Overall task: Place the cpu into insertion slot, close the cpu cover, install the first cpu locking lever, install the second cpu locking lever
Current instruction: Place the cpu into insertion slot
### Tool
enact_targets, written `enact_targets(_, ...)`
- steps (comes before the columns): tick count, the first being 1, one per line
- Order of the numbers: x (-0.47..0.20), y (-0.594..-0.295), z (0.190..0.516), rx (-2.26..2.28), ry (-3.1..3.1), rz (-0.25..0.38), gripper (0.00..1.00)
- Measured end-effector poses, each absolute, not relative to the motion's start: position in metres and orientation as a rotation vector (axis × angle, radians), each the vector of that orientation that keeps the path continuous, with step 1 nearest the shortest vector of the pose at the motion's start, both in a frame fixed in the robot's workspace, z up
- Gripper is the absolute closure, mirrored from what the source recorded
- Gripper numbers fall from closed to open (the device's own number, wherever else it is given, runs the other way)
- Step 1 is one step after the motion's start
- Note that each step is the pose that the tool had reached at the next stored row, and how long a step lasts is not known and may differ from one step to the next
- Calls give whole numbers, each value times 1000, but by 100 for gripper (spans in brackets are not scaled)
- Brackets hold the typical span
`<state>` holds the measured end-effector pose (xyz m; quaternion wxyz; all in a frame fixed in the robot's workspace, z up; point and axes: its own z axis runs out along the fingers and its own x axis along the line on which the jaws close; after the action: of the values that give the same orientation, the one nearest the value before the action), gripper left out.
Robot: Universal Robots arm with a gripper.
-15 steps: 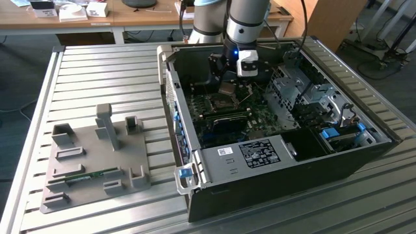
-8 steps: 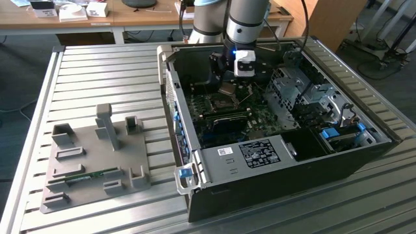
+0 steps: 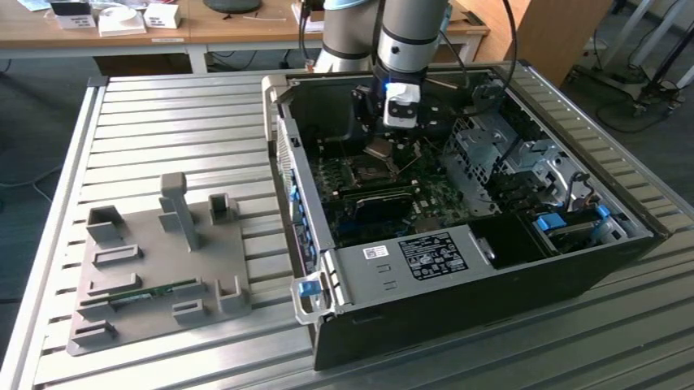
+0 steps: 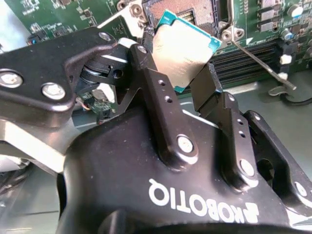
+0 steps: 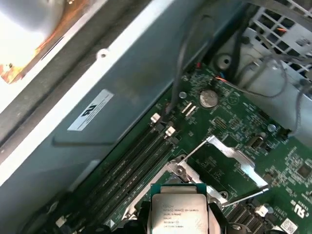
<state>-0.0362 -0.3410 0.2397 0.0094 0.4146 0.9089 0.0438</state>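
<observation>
The cpu (image 4: 183, 48), a flat square chip with a silver-grey top and a teal edge, is pinched between my two black fingers (image 4: 156, 83) and held tilted. My gripper (image 4: 175, 66) is shut on the cpu. In the exterior view the gripper (image 3: 397, 122) hangs inside the open computer case, just above the green motherboard (image 3: 434, 195). In the first wrist view the cpu (image 5: 178, 212) hovers over the metal rim of the insertion slot (image 5: 181, 170). The cpu cover (image 5: 231, 158) stands open beside it. A thin locking lever (image 4: 258, 63) sticks up free next to the insertion slot (image 4: 190, 9).
Long black memory slots (image 5: 131, 165) run beside the socket. The case wall (image 3: 284, 154), a metal drive cage (image 3: 509, 146) and a white-labelled grey box (image 3: 434, 256) hem in the board. A grey fixture plate (image 3: 162, 260) lies on the slatted table at the exterior view's left.
</observation>
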Motion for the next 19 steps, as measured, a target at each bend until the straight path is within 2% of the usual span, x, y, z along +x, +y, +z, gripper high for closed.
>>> enact_targets(19, -36, -341, 240, 1306, 2832, 137, 46)
